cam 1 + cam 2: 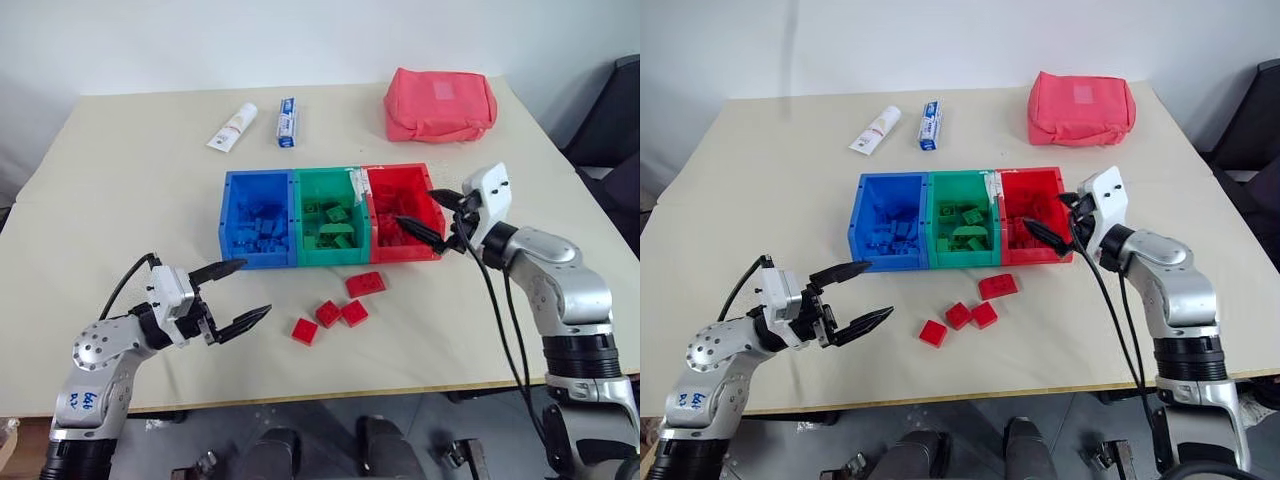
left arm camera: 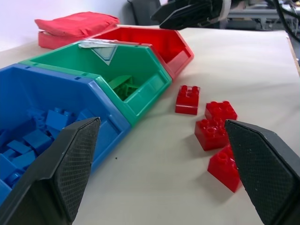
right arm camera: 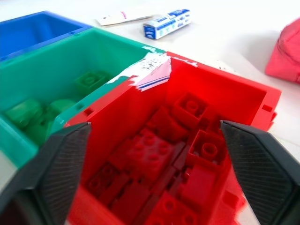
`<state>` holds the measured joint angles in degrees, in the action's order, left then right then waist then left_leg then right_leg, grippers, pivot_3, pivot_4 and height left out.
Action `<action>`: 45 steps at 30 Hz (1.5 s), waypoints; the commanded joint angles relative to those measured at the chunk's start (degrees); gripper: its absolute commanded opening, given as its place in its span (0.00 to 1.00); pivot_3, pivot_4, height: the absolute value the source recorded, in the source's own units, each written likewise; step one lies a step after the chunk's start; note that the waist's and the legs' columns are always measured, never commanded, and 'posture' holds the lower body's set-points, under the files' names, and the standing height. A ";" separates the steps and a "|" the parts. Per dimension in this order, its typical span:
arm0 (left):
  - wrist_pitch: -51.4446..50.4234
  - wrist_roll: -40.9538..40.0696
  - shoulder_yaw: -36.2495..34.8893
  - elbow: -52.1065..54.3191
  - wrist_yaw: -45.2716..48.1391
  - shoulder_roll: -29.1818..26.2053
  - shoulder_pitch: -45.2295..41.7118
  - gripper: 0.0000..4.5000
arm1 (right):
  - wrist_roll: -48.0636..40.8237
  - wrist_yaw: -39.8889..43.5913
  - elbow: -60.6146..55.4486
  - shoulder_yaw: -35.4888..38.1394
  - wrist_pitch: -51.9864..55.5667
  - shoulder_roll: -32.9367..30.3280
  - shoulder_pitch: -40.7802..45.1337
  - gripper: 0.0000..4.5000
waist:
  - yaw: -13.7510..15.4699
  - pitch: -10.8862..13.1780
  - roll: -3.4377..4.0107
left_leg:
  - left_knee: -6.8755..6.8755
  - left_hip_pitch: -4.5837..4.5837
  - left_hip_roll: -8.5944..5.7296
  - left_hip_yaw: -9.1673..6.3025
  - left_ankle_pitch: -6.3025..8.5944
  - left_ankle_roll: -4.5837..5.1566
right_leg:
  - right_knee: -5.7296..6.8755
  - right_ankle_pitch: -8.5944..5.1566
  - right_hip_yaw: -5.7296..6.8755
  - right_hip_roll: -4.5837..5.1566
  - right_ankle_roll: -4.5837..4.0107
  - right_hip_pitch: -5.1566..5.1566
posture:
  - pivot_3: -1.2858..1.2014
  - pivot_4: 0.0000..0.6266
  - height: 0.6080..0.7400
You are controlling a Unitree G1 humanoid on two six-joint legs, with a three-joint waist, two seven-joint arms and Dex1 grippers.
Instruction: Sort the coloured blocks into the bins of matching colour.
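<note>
1. The right gripper (image 1: 437, 218) hangs spread wide over the red bin (image 1: 425, 175), empty, apparently placed for dropping.
2. The left gripper (image 1: 243, 292), also wide, faces four red blocks (image 1: 329, 313) just ahead, likely next.

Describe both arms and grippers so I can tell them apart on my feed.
Both arms are silver-grey metal with black joints and white wrist blocks. Each gripper, left gripper and right gripper, has two black, pointed fingers with textured pads. A black cable loops off each wrist. The left arm carries blue handwritten marks on its forearm.
</note>
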<state>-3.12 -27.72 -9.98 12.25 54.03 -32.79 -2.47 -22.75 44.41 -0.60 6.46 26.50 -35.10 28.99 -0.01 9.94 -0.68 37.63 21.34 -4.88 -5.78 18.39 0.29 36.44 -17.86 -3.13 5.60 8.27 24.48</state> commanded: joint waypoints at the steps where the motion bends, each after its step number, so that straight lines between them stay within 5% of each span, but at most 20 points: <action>1: -1.78 -0.31 1.34 -0.29 3.55 -3.01 -1.60 1.00 | -1.74 12.25 -4.80 3.16 -10.32 -5.35 -8.48 0.99 | 0.60 0.00 0.00 | 0.01 0.00 -0.01 -0.05 0.00 0.00 | -0.01 0.00 0.05 -0.01 0.00 -0.03 | 0.52 0.24 1.00; 8: 4.37 3.81 4.95 -5.12 9.08 -4.53 -4.13 1.00 | 2.36 25.30 -0.73 1.86 -24.26 -14.11 -18.80 0.99 | -0.28 0.03 0.04 | 0.18 -0.07 -0.16 0.14 0.04 0.13 | -0.04 0.09 -0.08 -0.06 0.16 -0.16 | 0.52 0.24 1.00; 21: 7.96 4.86 4.99 -7.04 8.94 -4.11 -2.44 1.00 | 8.81 20.53 5.27 -12.71 -17.48 -3.60 -6.83 0.99 | -0.17 0.03 0.05 | 0.24 -0.07 0.25 0.19 0.17 -0.09 | -0.02 0.05 -0.01 -0.09 -0.01 -0.07 | 0.52 0.24 1.00; 32: 7.64 5.11 5.29 -5.42 6.44 -3.51 -1.78 1.00 | 13.94 15.30 13.85 -16.59 -16.48 4.18 1.37 0.99 | -0.32 0.03 0.05 | 0.30 -0.04 0.22 0.15 0.17 -0.10 | 0.04 0.05 0.03 -0.09 -0.01 -0.04 | 0.52 0.24 1.00; 39: 7.32 4.97 4.85 -4.36 5.58 -3.68 -1.17 1.00 | 12.60 22.16 12.76 -19.09 -16.98 4.32 0.15 0.99 | -0.36 0.03 0.05 | 0.29 -0.04 0.25 0.15 0.18 -0.12 | 0.04 0.05 0.04 -0.11 -0.03 -0.03 | 0.52 0.24 1.00; 45: 7.54 5.10 4.72 -4.21 4.93 -3.64 -0.89 1.00 | 11.82 23.15 10.79 -17.33 -17.35 3.28 -1.07 0.62 | -0.21 0.03 0.05 | 0.29 -0.04 0.24 0.15 0.18 -0.12 | 0.04 0.05 0.05 -0.10 -0.03 -0.03 | 0.52 0.24 1.00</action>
<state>3.84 -22.43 -4.37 6.19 59.35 -36.31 -3.74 -10.20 66.93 11.57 -11.78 9.85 -31.10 28.50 -0.22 9.97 -0.63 37.92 21.30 -4.64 -5.63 18.57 0.17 36.48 -17.81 -3.08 5.50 8.25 24.45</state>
